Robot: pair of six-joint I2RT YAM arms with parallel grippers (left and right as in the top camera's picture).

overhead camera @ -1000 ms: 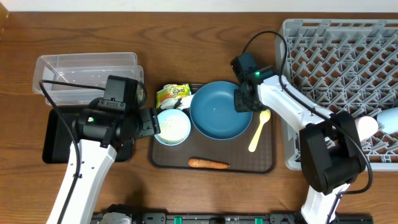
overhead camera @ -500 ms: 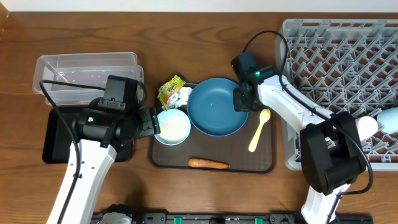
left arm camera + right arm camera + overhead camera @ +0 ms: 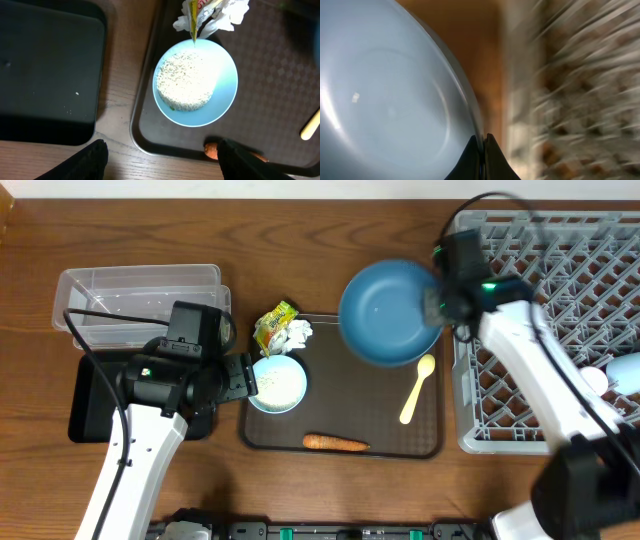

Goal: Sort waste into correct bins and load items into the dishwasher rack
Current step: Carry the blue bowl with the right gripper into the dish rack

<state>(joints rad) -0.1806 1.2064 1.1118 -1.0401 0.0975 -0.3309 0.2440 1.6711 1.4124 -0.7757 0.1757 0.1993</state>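
1. The right claw [image 3: 482, 152] pinches the rim of the blue bowl [image 3: 388, 312], holding it over the back-right corner of the brown tray [image 3: 350, 415], just beside the rack [image 3: 560, 320].
2. The left claw [image 3: 161, 159] hangs wide open and holds nothing, above the light-blue cup [image 3: 225, 97] of rice [image 3: 186, 86] at the brown tray's left edge.
3. The wrapper [image 3: 271, 327] and paper [image 3: 298, 332] touch, just behind the cup.
4. The carrot [image 3: 335, 443] and spoon [image 3: 416, 390] lie on the brown tray.
5. The tub [image 3: 140, 292] and black tray [image 3: 90, 395] sit to the left.
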